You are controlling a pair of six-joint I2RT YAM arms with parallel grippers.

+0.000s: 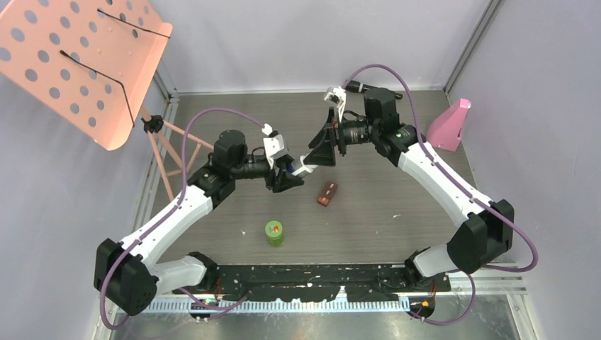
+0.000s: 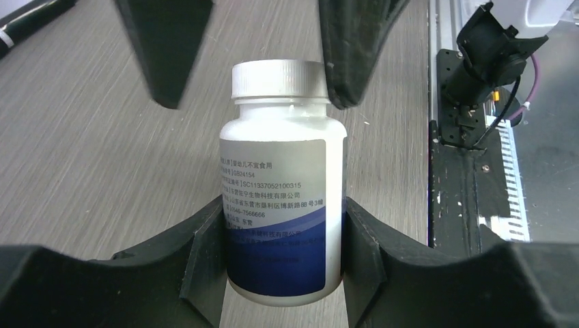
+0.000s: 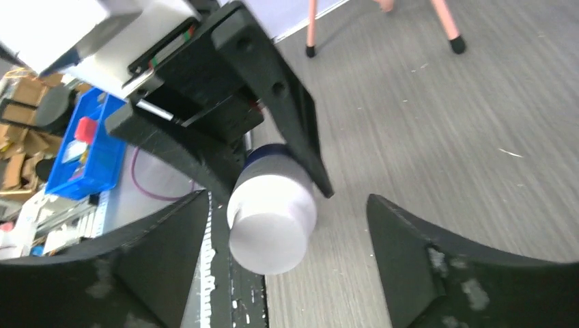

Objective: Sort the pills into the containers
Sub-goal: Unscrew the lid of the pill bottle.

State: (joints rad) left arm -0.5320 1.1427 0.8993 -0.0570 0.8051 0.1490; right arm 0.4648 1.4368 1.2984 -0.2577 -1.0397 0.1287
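The left hand [image 2: 283, 270] pinches the white bottle [image 2: 280, 171] by its lower body and holds it above the middle of the worktop [image 1: 383, 212]. The right hand [image 3: 288, 199] is spread wide around the bottle's white ribbed cap [image 2: 278, 78]. One finger [image 2: 348, 61] lies against the cap and the other stands apart. The label is white above and blue below, with printed text.

The white bottle [image 2: 290, 126] between the jaws of the left gripper [image 2: 283, 253] is smooth, shiny plastic with a glossy paper label [image 2: 273, 205] and a ridged plastic cap [image 2: 278, 78]. The fingers [image 2: 386, 273] are dull, rough black plastic. Under them the table [image 2: 82, 150] looks like matt grey wood
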